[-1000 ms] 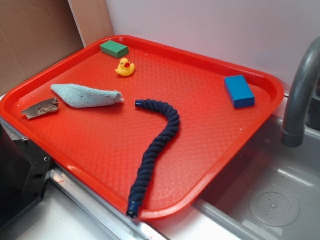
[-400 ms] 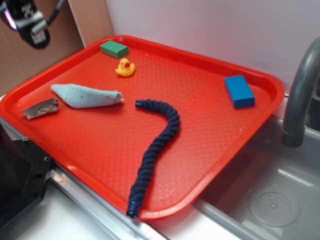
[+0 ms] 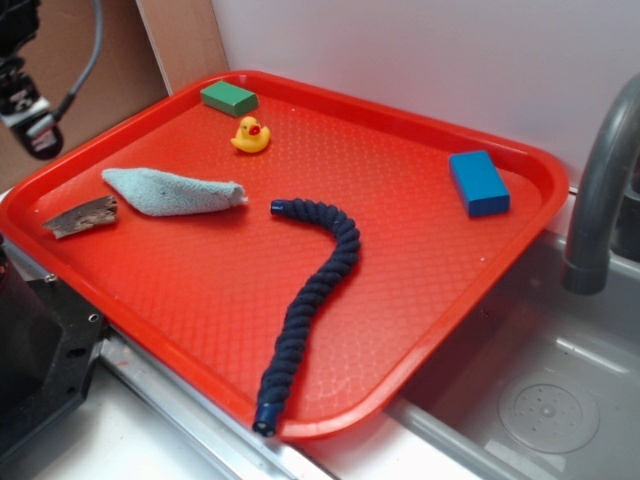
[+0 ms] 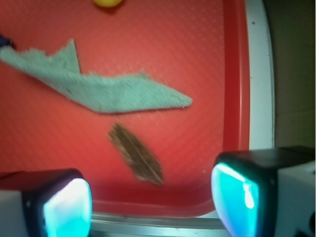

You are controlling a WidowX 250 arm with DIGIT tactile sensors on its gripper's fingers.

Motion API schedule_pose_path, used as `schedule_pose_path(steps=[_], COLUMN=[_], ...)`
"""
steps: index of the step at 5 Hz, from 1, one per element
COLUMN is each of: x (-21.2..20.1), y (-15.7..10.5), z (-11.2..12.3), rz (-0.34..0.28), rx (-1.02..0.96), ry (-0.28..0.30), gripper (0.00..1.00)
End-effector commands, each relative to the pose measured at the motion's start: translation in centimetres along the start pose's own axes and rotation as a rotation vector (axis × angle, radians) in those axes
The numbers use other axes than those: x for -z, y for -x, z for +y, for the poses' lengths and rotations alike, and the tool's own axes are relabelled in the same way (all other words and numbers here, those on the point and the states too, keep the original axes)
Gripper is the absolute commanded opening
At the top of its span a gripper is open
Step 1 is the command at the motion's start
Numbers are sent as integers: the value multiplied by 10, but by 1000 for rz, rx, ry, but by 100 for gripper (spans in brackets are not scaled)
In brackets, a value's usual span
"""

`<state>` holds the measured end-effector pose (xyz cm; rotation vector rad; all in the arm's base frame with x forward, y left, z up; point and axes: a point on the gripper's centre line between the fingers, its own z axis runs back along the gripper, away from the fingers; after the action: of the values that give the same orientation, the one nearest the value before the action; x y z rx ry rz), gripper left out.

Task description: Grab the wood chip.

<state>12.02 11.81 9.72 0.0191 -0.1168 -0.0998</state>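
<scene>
My hand (image 4: pixel 150 200) hangs above the near-left corner of the red tray (image 3: pixel 420 330), its two fingers (image 4: pixel 59 202) spread wide with nothing between them. In the wrist view the fingers sit at the bottom of the picture, glowing pale blue on their inner faces, over the tray's rim. In the outside view only a dark part of my arm and a cable show at the upper left, off the tray's edge.

The wood chip (image 3: pixel 80 216) lies flat on the tray near its left corner, just beside the narrow end of the pale blue cloth (image 3: pixel 172 191) but apart from it. Seen from my wrist, the wood chip (image 4: pixel 135 159) lies slantwise just below the cloth (image 4: pixel 108 91), ahead of the gap between my fingers, untouched.

Elsewhere on the tray are a dark blue rope (image 3: pixel 315 290) curving across the middle, a yellow duck (image 3: pixel 250 135), a green block (image 3: pixel 229 98) at the far edge, and a blue block (image 3: pixel 478 183) at the right. A grey tap (image 3: pixel 600 190) stands over the sink (image 3: pixel 540 400) to the right.
</scene>
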Motion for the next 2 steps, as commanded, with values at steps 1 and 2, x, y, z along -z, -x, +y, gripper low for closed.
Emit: schedule_pose_path(steps=[1,2], x=[43,59], y=[-5,-4], z=[-3,-16], rz=[-6,41], rx=[89,127], ry=[44,51], gripper=[100,100])
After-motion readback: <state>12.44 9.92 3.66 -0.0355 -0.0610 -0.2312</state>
